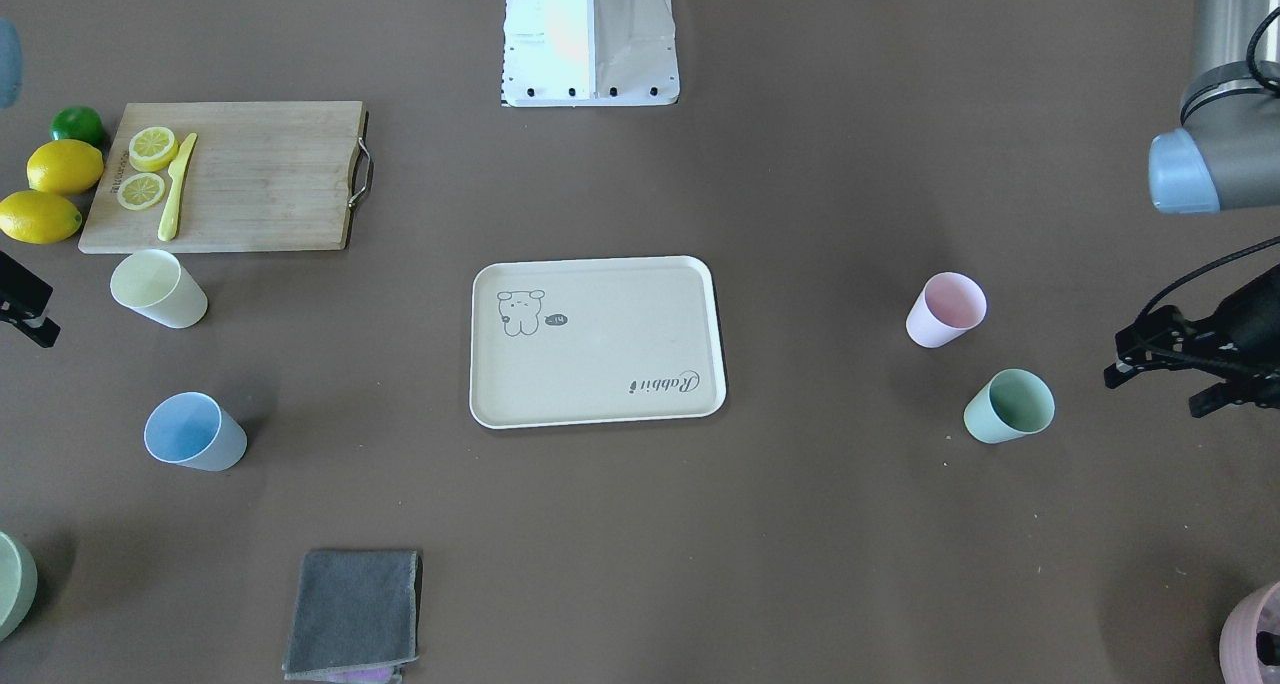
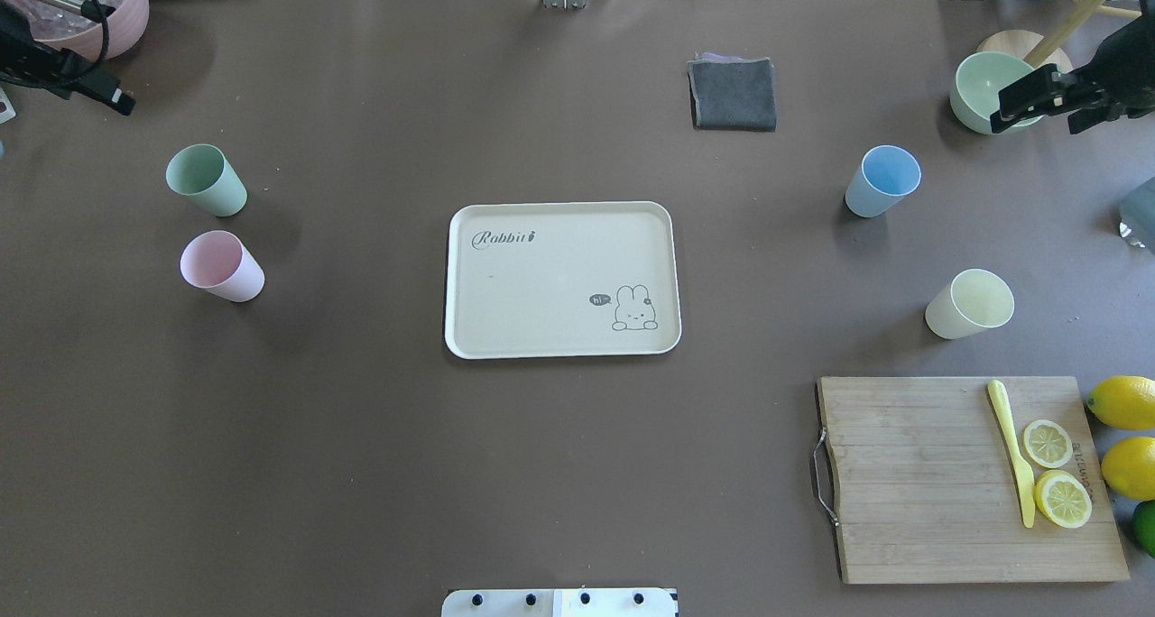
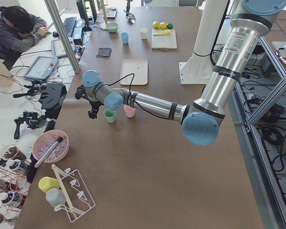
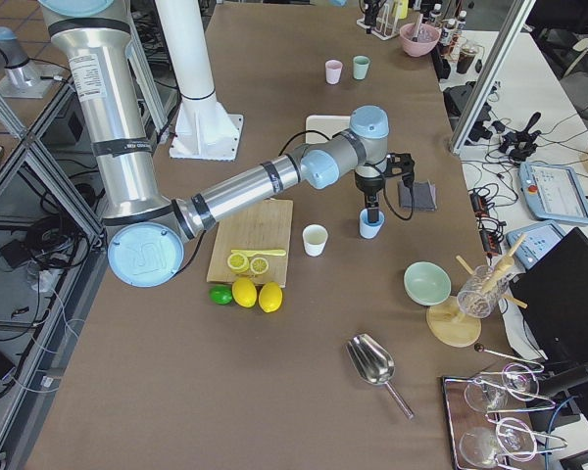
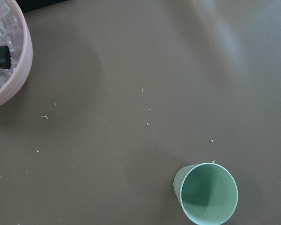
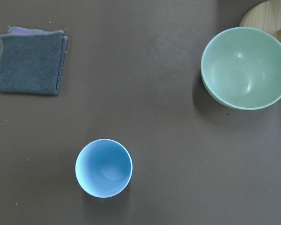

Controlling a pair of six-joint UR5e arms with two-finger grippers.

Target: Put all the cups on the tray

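Observation:
The cream tray (image 2: 561, 279) lies bare in the middle of the table, also in the front view (image 1: 598, 342). The mint green cup (image 2: 206, 179) and the pink cup (image 2: 222, 266) stand upright to its left. The light blue cup (image 2: 882, 180) and the pale yellow cup (image 2: 969, 304) stand upright to its right. My left gripper (image 1: 1160, 389) hovers at the far left table edge, beyond the mint cup (image 5: 208, 193), and looks open and empty. My right gripper (image 2: 1051, 112) hovers by the sage bowl, beyond the blue cup (image 6: 103, 168), and looks open and empty.
A wooden cutting board (image 2: 920, 482) with lemon slices and a yellow knife lies near right, with whole lemons (image 2: 1123, 402) beside it. A grey cloth (image 2: 733, 94) lies far centre-right. A sage-green bowl (image 2: 979, 80) stands far right, and a mauve pot (image 2: 108, 13) far left.

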